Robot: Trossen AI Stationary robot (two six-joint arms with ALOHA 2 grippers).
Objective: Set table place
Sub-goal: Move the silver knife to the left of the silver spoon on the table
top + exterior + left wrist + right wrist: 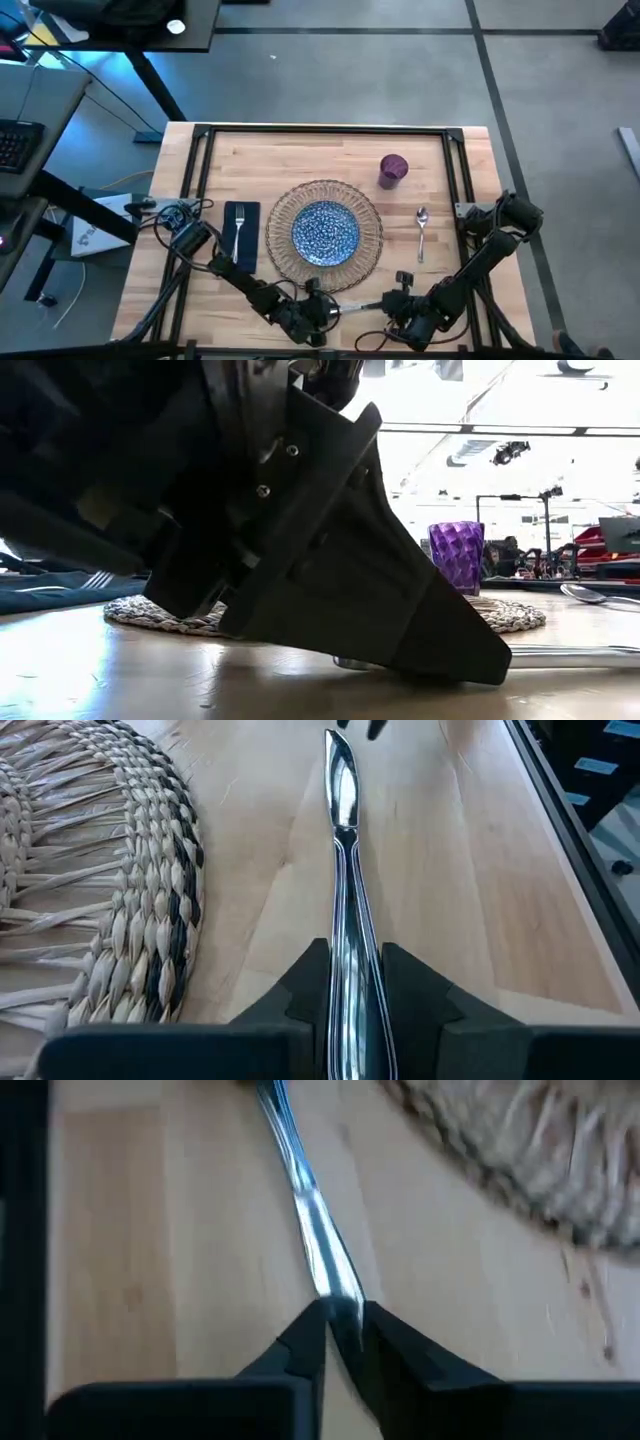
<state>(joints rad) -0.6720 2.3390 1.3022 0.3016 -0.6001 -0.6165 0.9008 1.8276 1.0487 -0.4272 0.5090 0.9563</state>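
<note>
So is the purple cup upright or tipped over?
Upright: the cup stands on its base, rim up, behind the mat.

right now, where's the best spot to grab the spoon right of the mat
Take the spoon at mid-handle from straight above, closing across its narrow width. It lies flat on the table, bowl toward the far edge, clear of the mat.

A lab or office: grey concrete floor (400, 80), a keyboard (15, 145) on a desk at nine o'clock.

Dark jointed arms, black wedge-shaped screwed fingers (340, 560).
</note>
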